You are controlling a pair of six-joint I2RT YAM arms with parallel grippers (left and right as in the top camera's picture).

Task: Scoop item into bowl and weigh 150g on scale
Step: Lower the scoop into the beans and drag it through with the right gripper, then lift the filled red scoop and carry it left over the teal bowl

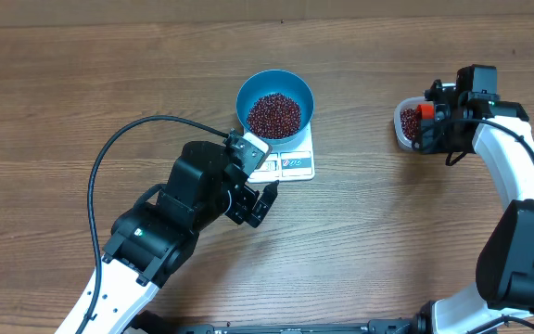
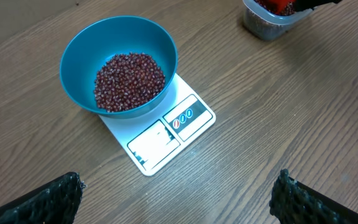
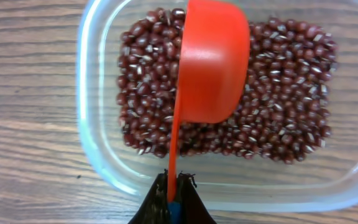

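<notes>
The right gripper (image 3: pixel 173 200) is clenched on the thin handle of the orange scoop (image 3: pixel 213 59), at the bottom centre of its wrist view. That narrow hold is the first risk: the handle shows edge-on, so a loaded cup could twist between the jaws and shed beans on the way across. The cup hangs rolled onto its side over the beans (image 3: pixel 278 124) in the clear tub (image 3: pixel 95 155); whether it touches them cannot be told. A dig too near the tub's wall could shove the light tub along the desk (image 1: pixel 387 241). In the overhead view this arm reaches up the right edge, wrist bent in over the tub at upper right. The left gripper (image 2: pixel 176 202) is released, jaws wide, hovering well above bare desk just below the scale (image 2: pixel 166 140); its arm slants up from lower left. A nudge there would upset the reading. The blue bowl (image 2: pixel 79 62) sits on the scale at upper centre, already holding a heap of beans, so a full scoop more might overshoot; the display is unreadable
</notes>
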